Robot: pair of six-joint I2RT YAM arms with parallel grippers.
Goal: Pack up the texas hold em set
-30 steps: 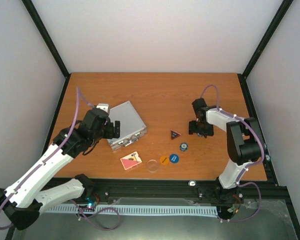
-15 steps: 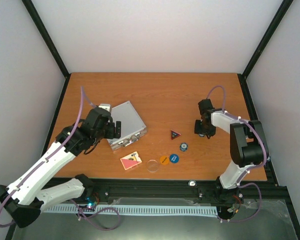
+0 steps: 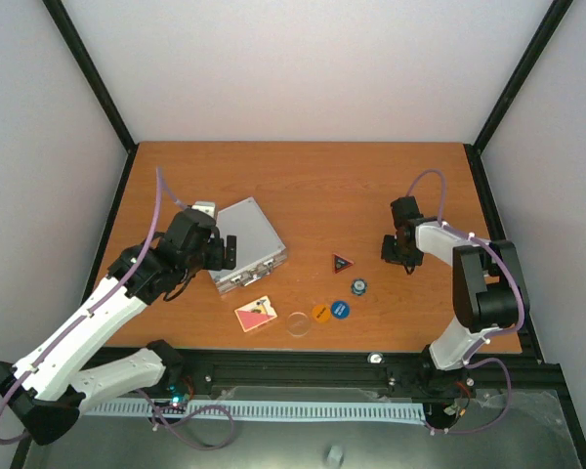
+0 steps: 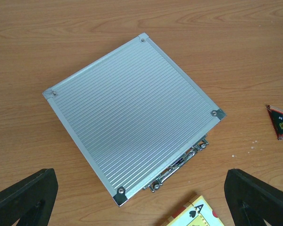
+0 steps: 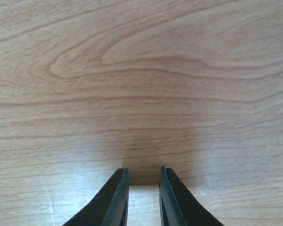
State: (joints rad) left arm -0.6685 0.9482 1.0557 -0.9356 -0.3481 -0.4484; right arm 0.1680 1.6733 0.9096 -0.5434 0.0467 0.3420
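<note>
Left hand (image 3: 225,252) (image 4: 141,190): released, its black fingers (image 4: 23,195) spread wide and touching nothing
Silver ribbed aluminium case (image 3: 246,239) (image 4: 132,113): lay shut and flat on the left half of the brown wooden surface (image 3: 322,186), just ahead of the left hand; its latched front edge faced the gap between the fingers
Right hand (image 3: 398,256) (image 5: 144,188): fingers nearly together with only a thin slit between them, grasping nothing, tips low over bare wood on the right side
Red-black triangle (image 3: 344,262) (image 4: 279,120): lay between the case and the right hand, near the hand but apart from it
Blue-white chip (image 3: 358,286): lay just in front of the triangle
Orange disc (image 3: 320,313) and blue disc (image 3: 340,310): lay side by side nearer the front edge
Clear disc (image 3: 298,323): lay just left of the orange one
Pink card deck (image 3: 255,314) (image 4: 193,216): lay in front of the case, close to its latches, and well apart from the right hand
</note>
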